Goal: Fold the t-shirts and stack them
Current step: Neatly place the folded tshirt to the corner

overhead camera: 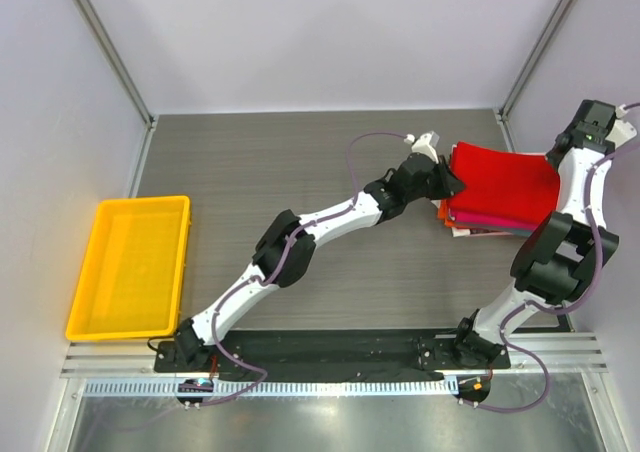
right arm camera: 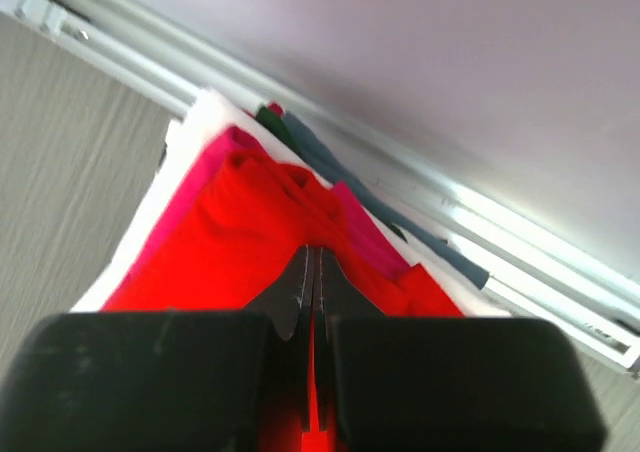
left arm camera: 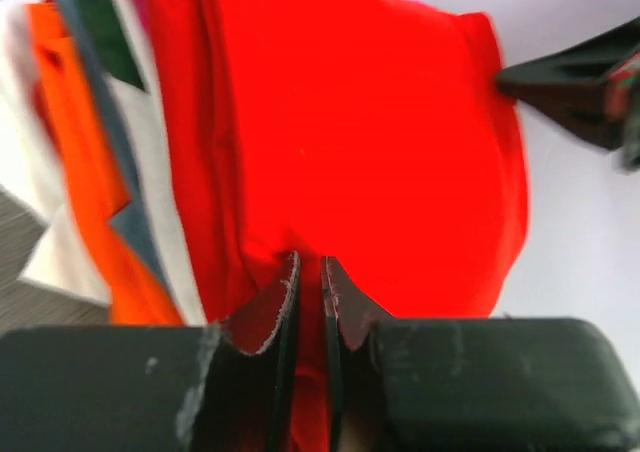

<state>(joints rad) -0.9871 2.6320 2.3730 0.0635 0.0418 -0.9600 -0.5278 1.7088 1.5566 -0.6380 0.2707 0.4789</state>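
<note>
The red t-shirt (overhead camera: pixel 505 180) lies folded on top of a stack at the table's right side, over magenta-pink (overhead camera: pixel 500 218), orange (overhead camera: pixel 443 212) and white (overhead camera: pixel 468 232) t-shirts. My left gripper (overhead camera: pixel 455 184) meets the red shirt's left edge. In the left wrist view its jaws (left arm camera: pixel 310 272) pinch a fold of the red t-shirt (left arm camera: pixel 370 142), with the orange (left arm camera: pixel 90 182) and grey-blue (left arm camera: pixel 125 172) shirts beneath. My right gripper (overhead camera: pixel 556 158) is at the shirt's far right edge. In the right wrist view that gripper (right arm camera: pixel 312 257) is shut on red cloth (right arm camera: pixel 230 242), beside magenta-pink layers (right arm camera: pixel 190 187).
A yellow plastic tray (overhead camera: pixel 100 272) sits at the table's left edge. The right wall and a metal frame rail (right arm camera: pixel 500 242) run close behind the stack. Bare grey tabletop (overhead camera: pixel 300 162) lies between the tray and the stack.
</note>
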